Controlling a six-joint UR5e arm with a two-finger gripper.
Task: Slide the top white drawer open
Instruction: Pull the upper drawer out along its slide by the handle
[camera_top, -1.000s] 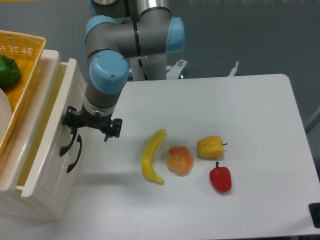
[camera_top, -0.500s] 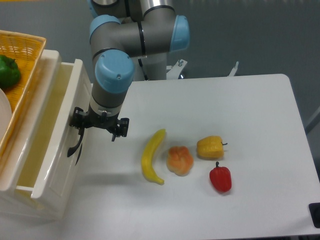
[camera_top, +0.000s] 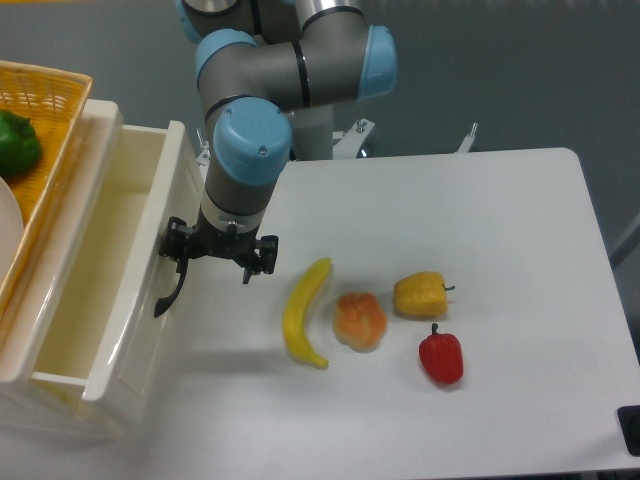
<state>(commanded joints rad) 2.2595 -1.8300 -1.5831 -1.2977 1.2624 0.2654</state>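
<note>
Top white drawer (camera_top: 95, 300): at left edge, now drawn further out than a second ago, interior exposed | black handle (camera_top: 172, 290): hooked by gripper (camera_top: 218, 252), finger spread not discernible; arm has travelled rightward | banana (camera_top: 303, 312), peppers: untouched | task judged nearly complete

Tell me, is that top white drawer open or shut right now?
Open. The top white drawer sticks well out of the cabinet, its pale inside in plain view and bare where visible. The tool is at its black handle.
</note>
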